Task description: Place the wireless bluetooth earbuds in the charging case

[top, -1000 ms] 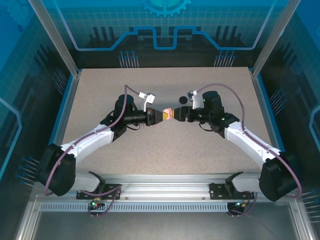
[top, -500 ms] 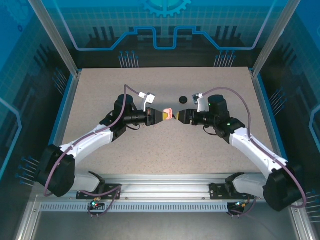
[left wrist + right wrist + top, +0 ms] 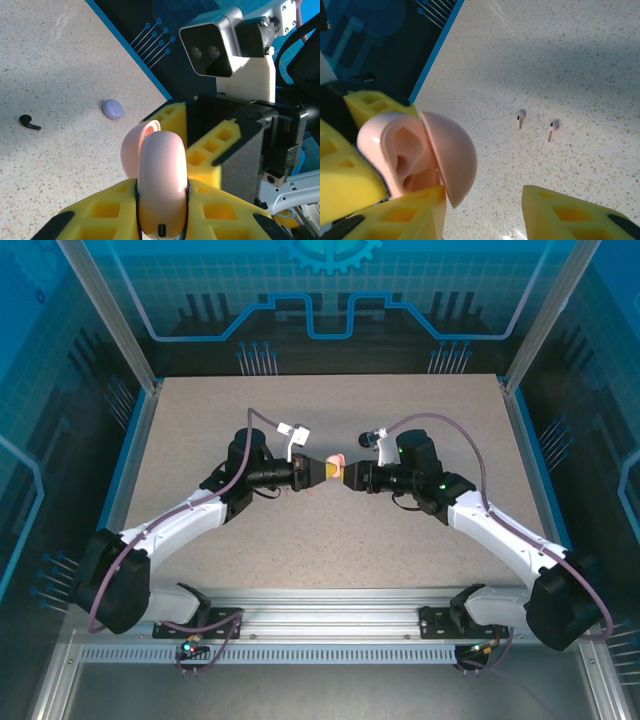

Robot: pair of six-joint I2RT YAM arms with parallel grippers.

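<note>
The pale pink charging case point(image 3: 337, 461) is held above the table's middle, my left gripper point(image 3: 322, 469) shut on its base. In the left wrist view the case point(image 3: 162, 180) stands upright between my yellow fingers point(image 3: 100, 215). The right wrist view shows it open, its lid point(image 3: 451, 155) swung aside from the hollow base point(image 3: 395, 150). My right gripper point(image 3: 485, 215) is open; one finger point(image 3: 405, 215) sits just under the lid's edge. Two pale pink earbuds point(image 3: 520, 119) point(image 3: 551, 130) lie on the table beyond. A black earbud point(image 3: 29, 121) lies further off.
A small lilac rounded object point(image 3: 112, 108) lies near the blue table edge point(image 3: 135, 65). The right arm's wrist camera point(image 3: 215, 47) looms close behind the case. Both arms point(image 3: 200, 510) point(image 3: 500, 530) meet at mid-table, with bare tabletop point(image 3: 330, 550) in front of them.
My right gripper backed off to the right, then came back left against the case with its jaws narrower. Its wrist now reaches the edge of the black disc behind it. The left arm kept still.
</note>
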